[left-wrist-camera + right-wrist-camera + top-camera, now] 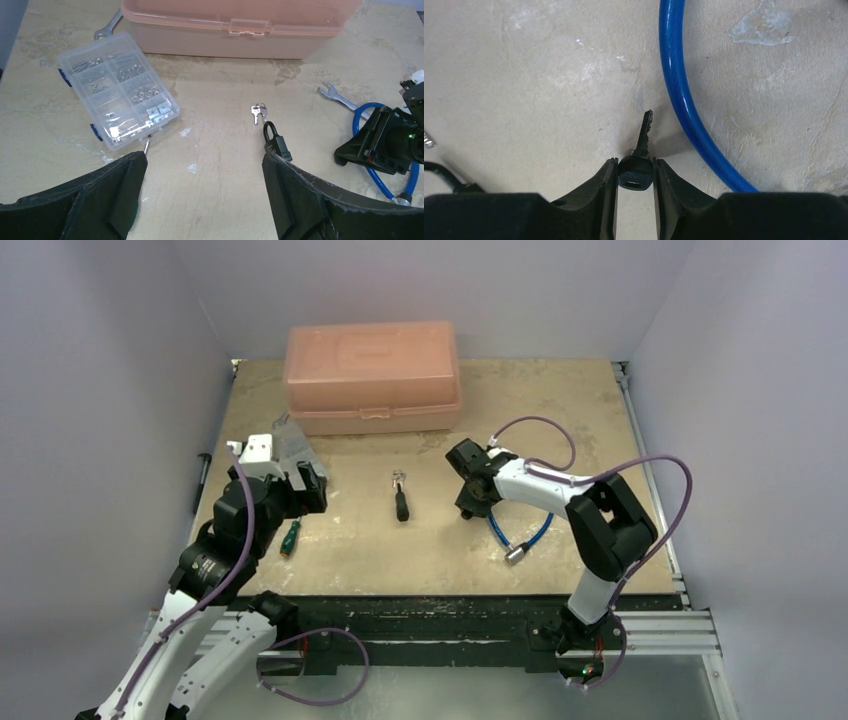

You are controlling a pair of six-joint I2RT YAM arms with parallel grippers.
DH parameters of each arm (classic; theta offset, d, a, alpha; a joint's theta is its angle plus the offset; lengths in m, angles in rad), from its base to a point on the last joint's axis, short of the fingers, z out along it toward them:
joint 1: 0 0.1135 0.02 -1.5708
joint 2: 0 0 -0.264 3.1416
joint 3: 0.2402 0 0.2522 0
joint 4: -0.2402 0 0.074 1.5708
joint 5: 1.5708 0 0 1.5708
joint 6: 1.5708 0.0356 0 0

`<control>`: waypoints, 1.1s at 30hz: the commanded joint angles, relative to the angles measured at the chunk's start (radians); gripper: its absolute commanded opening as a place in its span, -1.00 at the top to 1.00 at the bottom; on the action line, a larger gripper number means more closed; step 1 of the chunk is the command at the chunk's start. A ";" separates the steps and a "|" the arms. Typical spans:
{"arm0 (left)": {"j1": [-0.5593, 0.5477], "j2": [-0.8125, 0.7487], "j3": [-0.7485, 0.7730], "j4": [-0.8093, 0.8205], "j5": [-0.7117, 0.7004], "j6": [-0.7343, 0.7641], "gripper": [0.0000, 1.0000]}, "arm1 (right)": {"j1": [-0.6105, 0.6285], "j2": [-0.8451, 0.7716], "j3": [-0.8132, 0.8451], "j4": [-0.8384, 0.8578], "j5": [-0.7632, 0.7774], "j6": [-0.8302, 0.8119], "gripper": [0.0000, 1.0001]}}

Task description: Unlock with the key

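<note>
The key [636, 175], with a round black head and a short metal blade, is held just off the tabletop with its blade pointing away from me. My right gripper [635, 164] is shut on its black head, one finger on each side, and stands low over the table [466, 505] just left of the blue cable [679, 75]. The black padlock [276, 143] lies flat mid-table [401, 502], with a small bunch of silver keys [258, 113] just beyond it. My left gripper [204, 165] is open and empty, raised at the left, with the padlock near its right fingertip.
A pink toolbox [372, 375] stands at the back. A clear parts organiser [117, 90] sits under my left gripper, with a green-handled screwdriver [289, 537] beside it. A wrench [340, 98] lies near the blue cable loop [520, 535], and another wrench [105, 30] pokes out by the toolbox.
</note>
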 commanded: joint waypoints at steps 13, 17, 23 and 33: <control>0.005 -0.020 -0.001 0.170 0.330 -0.087 -0.82 | 0.006 -0.253 -0.051 0.117 -0.067 0.066 0.63; 0.005 0.027 0.003 0.213 0.395 -0.084 -0.82 | 0.006 -0.321 -0.056 0.167 -0.073 0.068 0.61; 0.004 0.114 -0.024 0.338 0.541 -0.121 -0.79 | 0.006 -0.434 -0.079 0.197 -0.078 0.124 0.64; -0.008 0.260 -0.095 0.594 0.709 -0.218 -0.74 | 0.006 -0.564 -0.125 0.254 -0.110 0.204 0.62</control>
